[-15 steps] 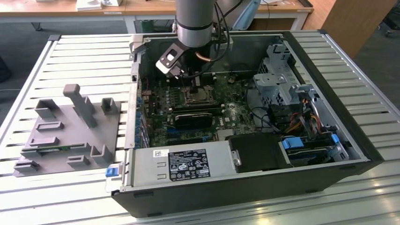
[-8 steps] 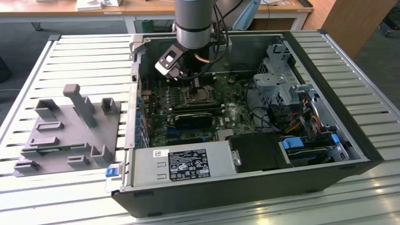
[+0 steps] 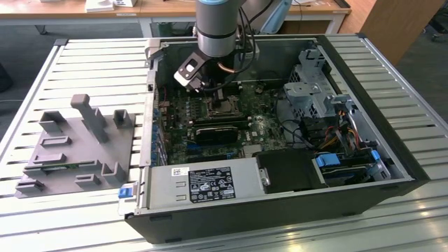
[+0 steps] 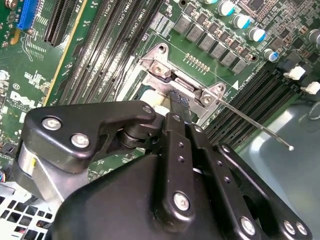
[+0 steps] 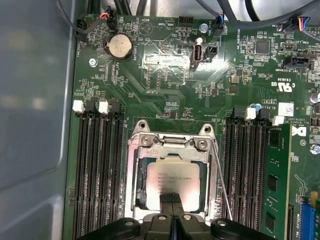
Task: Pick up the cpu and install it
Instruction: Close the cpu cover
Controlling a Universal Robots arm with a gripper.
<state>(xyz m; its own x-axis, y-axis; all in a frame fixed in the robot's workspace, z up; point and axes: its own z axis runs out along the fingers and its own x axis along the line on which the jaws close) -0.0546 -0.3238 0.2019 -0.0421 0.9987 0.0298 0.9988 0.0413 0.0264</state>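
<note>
The end effector (image 5: 172,210), fingers pressed together, is seemingly touching the cpu (image 5: 172,182) lying in the socket (image 5: 134,172) directly beneath; sideways pressure risks misseating it.

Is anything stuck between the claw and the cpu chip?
Nothing visible. In the first wrist view the claw sits right over the cpu, which already lies inside the socket frame on the motherboard.

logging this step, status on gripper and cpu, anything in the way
Gripper down over the socket, fingers together. Cpu lying in the socket, gripper tip over its edge. Socket lever beside it, nothing on the chip.
</note>
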